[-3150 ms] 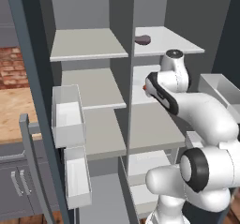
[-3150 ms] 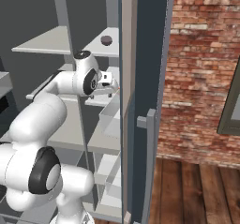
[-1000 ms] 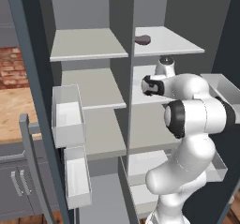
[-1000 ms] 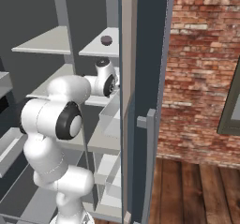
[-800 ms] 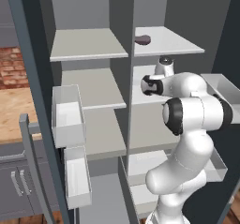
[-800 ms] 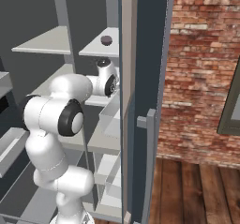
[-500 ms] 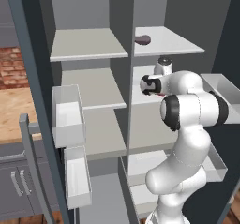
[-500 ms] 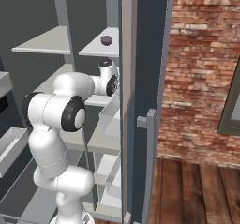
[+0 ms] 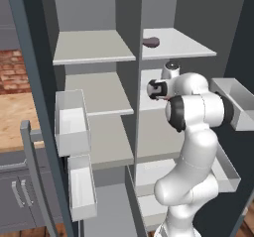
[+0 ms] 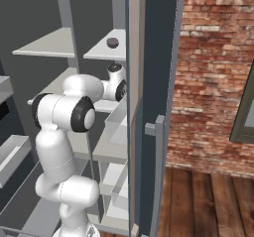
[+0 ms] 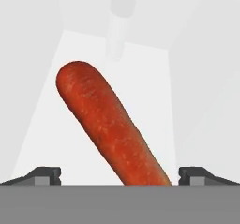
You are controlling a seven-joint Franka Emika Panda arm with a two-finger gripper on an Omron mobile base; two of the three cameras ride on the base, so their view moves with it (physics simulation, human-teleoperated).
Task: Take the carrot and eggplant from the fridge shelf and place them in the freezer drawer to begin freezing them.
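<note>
- Reaching into the right fridge column, arm (image 9: 191, 132) folded upward with the elbow bulging toward the camera and the wrist bending back into the middle shelf (image 9: 154, 80).
- Holding the gripper (image 11: 120, 174) wide open, fingertips (image 11: 44, 174) standing apart on either side of the carrot (image 11: 110, 124), not clamping it.
- Lying diagonally on the pale shelf floor, carrot running between the tips.
- Resting on the top right shelf (image 9: 186, 45) above the hand, eggplant (image 9: 151, 41) sitting near the divider.
</note>
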